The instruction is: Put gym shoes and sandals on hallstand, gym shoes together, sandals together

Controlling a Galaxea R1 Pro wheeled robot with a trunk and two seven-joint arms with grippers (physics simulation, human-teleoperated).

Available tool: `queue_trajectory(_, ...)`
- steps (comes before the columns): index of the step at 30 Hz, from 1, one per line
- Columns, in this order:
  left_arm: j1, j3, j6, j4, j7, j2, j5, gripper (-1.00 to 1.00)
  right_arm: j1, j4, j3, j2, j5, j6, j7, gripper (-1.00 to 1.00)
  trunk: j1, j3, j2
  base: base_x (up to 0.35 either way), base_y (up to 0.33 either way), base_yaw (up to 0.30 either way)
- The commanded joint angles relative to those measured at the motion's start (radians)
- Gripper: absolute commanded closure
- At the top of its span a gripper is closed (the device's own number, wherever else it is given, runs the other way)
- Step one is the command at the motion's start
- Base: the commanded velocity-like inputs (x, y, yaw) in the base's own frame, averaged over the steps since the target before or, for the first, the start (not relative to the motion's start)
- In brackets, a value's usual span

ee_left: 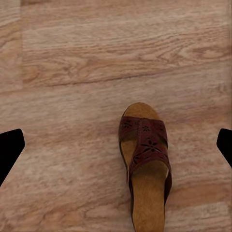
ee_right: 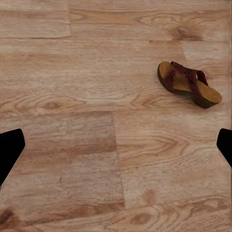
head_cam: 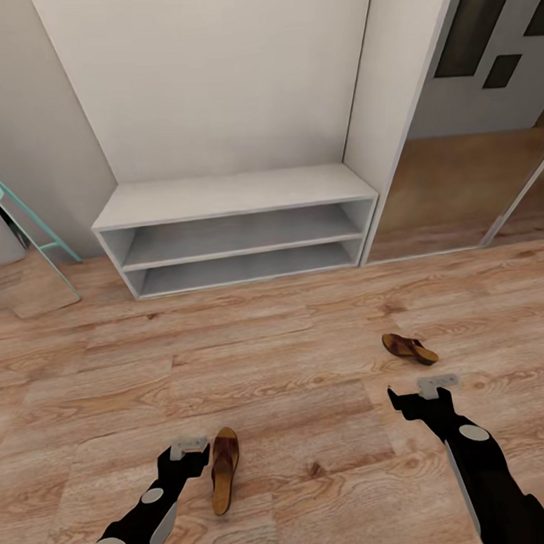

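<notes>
1. Sandals first: I see both on the corridor floor, well apart from each other. One sandal lies soles-down at about 7 o'clock in my head view, its toe pointing toward the rack. The other sandal sits at about 4 o'clock, turned sideways.
2. The hallstand stands at 12 o'clock against the pale wall, its flat top and two open shelves bare, well apart from both sandals.
3. My left gripper hovers above the floor just beside the near sandal, on its left. In the left wrist view that sandal lies between the dark fingertips showing at each edge, nearer the one at the frame's 3 o'clock. The fingers are spread wide and grip nothing.
4. My right gripper hangs near the far sandal, on the side away from the rack, not touching it. In the right wrist view the sandal lies at about 2 o'clock, with its heel block raised. Here too the fingertips sit at opposite edges, so the fingers are apart and empty.
5. A teal-framed object leans at 9 o'clock; a doorway opens at 2 o'clock.
</notes>
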Motion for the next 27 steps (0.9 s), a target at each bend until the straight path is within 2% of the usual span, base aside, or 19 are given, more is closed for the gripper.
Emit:
queue_trajectory(1, -0.001, 0.005, -0.004, 0.000, 0.000, -0.001, -0.004, -1.00, -0.009, -0.010, -0.002, 0.000, 0.011, 0.004, 0.009, -1.00, 0.004, -0.004, -0.008, 0.000, 0.000, 0.000)
queue_trajectory(2, -0.002, 0.005, -0.005, -0.002, 0.000, -0.002, -0.005, -1.00, -0.036, -0.027, -0.002, 0.001, 0.010, 0.006, 0.008, -1.00, 0.008, -0.007, -0.015, 0.000, 0.000, 0.000)
queue_trajectory(5, -0.002, 0.005, -0.006, -0.004, 0.000, -0.003, -0.005, -1.00, -0.068, -0.037, -0.003, 0.001, 0.011, 0.007, 0.008, -1.00, 0.019, -0.016, -0.036, 0.000, 0.000, 0.000)
queue_trajectory(9, -0.003, 0.005, -0.007, -0.014, 0.000, -0.004, -0.006, -1.00, -0.082, -0.039, -0.004, 0.002, 0.011, 0.005, 0.009, -1.00, 0.034, -0.029, -0.064, 0.000, 0.000, 0.000)
queue_trajectory(27, -0.002, 0.005, -0.025, -0.035, 0.000, -0.004, -0.006, -1.00, -0.092, -0.050, -0.005, 0.004, 0.013, 0.003, 0.011, -1.00, 0.103, -0.091, -0.190, 0.000, 0.000, 0.000)
